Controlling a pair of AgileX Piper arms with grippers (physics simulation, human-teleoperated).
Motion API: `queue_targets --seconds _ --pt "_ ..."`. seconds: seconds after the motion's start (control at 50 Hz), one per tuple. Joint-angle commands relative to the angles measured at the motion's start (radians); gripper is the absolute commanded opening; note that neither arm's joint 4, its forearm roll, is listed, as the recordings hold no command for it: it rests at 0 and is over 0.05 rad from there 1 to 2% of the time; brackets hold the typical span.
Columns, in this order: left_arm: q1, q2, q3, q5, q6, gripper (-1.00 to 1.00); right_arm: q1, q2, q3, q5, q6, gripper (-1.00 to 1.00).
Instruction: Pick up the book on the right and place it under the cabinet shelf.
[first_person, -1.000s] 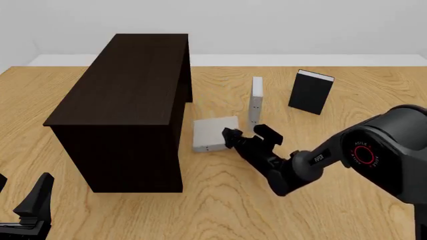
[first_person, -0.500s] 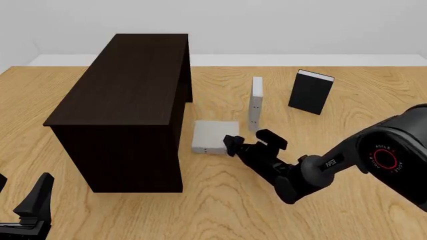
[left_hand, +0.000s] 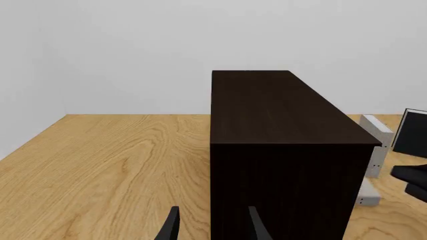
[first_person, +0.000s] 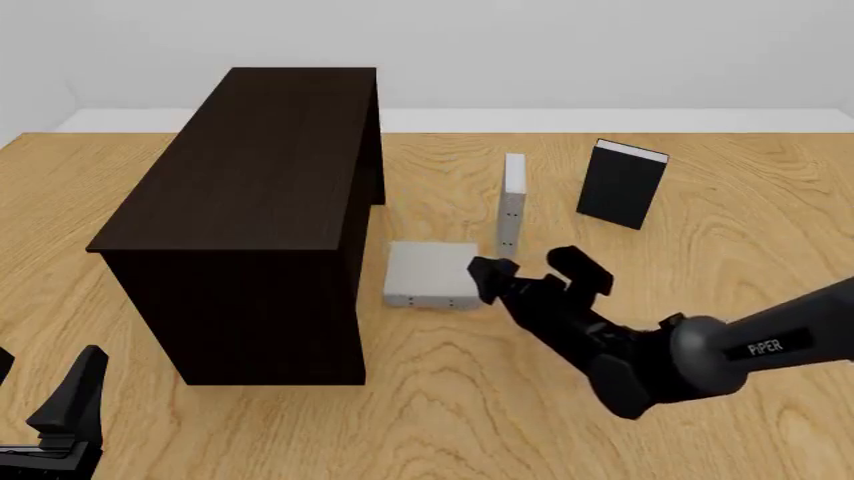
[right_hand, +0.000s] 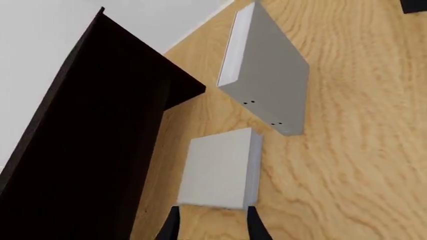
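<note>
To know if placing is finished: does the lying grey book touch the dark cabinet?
Apart. The right wrist view shows bare wood between the book and the cabinet.

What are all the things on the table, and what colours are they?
cabinet shelf: one, very dark brown, left half of the table.
flat grey book: one, light grey, lying flat on the table beside the cabinet's right side.
upright grey book: one, light grey, standing on edge behind the flat one.
black book: one, black with white pages, standing far right.
table: one, light wood.
right gripper: one, black, open, beside the flat grey book.
left gripper: one, black, near left corner.
</note>
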Motion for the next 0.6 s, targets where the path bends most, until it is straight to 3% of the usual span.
queue_targets --seconds 0.02,0.06,0.14,0.18,0.34,0.38,0.42,0.44,0.48,0.6 --pt "0.0 0.0 0.0 0.0 0.0 1.0 -0.013 -0.035 0.029 0.02 -0.017 1.0" --pt "0.0 0.0 0.0 0.0 0.0 1.0 -0.041 -0.034 0.026 0.05 -0.049 1.0" --pt "0.0 0.0 0.0 0.0 0.0 1.0 -0.07 0.012 0.031 0.039 -0.062 1.0" --pt "0.0 0.0 0.0 0.0 0.0 1.0 -0.101 0.013 0.027 0.063 -0.111 1.0" --pt "0.0 0.0 0.0 0.0 0.0 1.0 -0.149 0.039 0.02 0.077 -0.158 1.0" --pt "0.0 0.0 0.0 0.0 0.0 1.0 -0.182 0.017 0.018 0.11 -0.215 1.0" --pt "0.0 0.0 0.0 0.0 0.0 1.0 -0.185 0.016 0.016 0.115 -0.224 1.0" --pt "0.0 0.0 0.0 0.0 0.0 1.0 -0.205 -0.001 0.015 0.137 -0.259 1.0" --pt "0.0 0.0 0.0 0.0 0.0 1.0 -0.192 0.01 0.014 0.122 -0.236 1.0" --pt "0.0 0.0 0.0 0.0 0.0 1.0 -0.24 -0.013 0.01 0.155 -0.316 1.0"
